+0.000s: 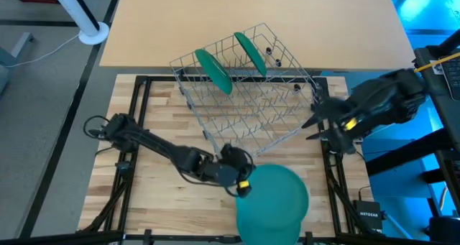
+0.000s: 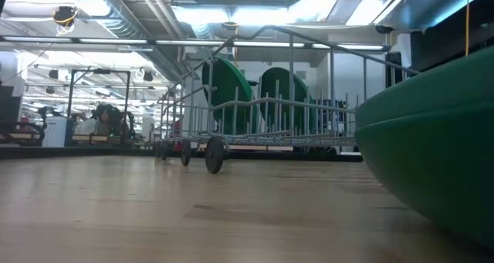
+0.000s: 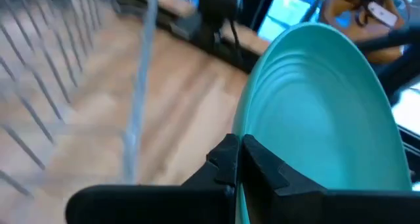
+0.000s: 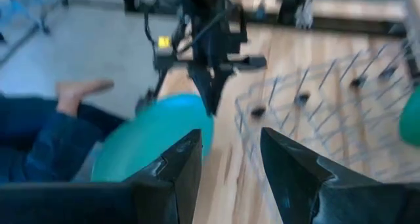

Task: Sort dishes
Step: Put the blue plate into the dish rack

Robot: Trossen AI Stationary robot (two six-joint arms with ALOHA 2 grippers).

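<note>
The left gripper point(image 1: 243, 185) sits near the front edge of the table point(image 1: 158, 195), its fingers pressed together on the rim of a green plate point(image 1: 277, 198). That plate lies on the right side of the gripper, partly over another green plate that reaches to the table's front edge; in the left wrist view the held plate point(image 3: 321, 119) stands tilted, its hollow face turned toward the camera and its rim running away from the fingers point(image 3: 226, 161). In the low view the other plate point(image 2: 432, 155) fills the right side, resting on the wood.

Behind the left gripper stands the wire rack point(image 1: 248, 101), skewed on the table so its long axis runs diagonally. Two more plates stand on edge in the rack's far part: one point(image 1: 213, 70) to the left, one point(image 1: 250, 52) farther back, both leaning and roughly parallel. The rack's near slots show bare wires. Bare wood lies to the left of the left gripper, between the arm and the table's left frame.

The right gripper point(image 1: 316, 123) hovers at the rack's right end, its fingers point(image 4: 177, 171) spread with nothing between them. A person's foot point(image 4: 79, 89) shows beyond the table's front edge.
</note>
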